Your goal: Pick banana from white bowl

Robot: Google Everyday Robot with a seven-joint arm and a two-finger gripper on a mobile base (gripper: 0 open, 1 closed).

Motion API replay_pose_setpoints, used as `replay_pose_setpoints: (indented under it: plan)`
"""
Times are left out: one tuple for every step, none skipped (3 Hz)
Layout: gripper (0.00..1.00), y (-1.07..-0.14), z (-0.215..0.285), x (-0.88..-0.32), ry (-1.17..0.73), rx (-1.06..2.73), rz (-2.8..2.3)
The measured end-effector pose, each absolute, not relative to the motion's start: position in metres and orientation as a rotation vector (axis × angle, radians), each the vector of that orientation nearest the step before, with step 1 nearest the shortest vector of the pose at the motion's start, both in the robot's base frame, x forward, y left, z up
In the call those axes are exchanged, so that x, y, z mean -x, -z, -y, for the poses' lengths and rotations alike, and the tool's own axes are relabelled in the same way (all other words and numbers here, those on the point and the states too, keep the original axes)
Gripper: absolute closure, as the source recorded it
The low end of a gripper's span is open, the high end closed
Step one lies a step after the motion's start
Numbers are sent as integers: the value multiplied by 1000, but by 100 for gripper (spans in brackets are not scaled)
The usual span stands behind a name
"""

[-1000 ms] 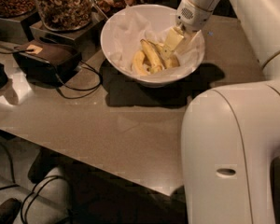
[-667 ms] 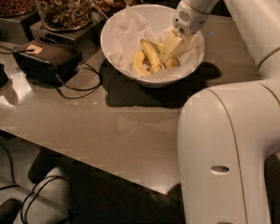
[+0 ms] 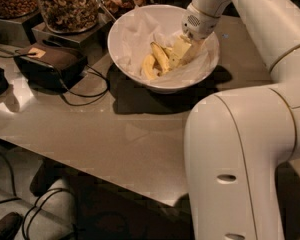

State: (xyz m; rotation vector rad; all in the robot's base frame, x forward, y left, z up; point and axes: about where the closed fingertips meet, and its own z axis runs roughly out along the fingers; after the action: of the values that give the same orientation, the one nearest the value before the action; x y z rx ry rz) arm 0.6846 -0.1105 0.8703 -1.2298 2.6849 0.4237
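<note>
Now the gripper (image 3: 181, 51) is down in the white bowl (image 3: 162, 88).
It sits just right of the banana (image 3: 161, 57); I cannot tell if it holds it.

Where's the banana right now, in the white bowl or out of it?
In. The banana lies on the crumpled paper inside the white bowl; the claw is inside the bowl, just right of it.
</note>
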Motion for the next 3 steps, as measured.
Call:
replay_pose_setpoints:
  plan:
    - [49,-868,110,-684,-424,1239,-2690]
    - [66,-864,111,-682,-420,1247,-2700]
    - [68,-865,112,-682,-421,1252,-2704]
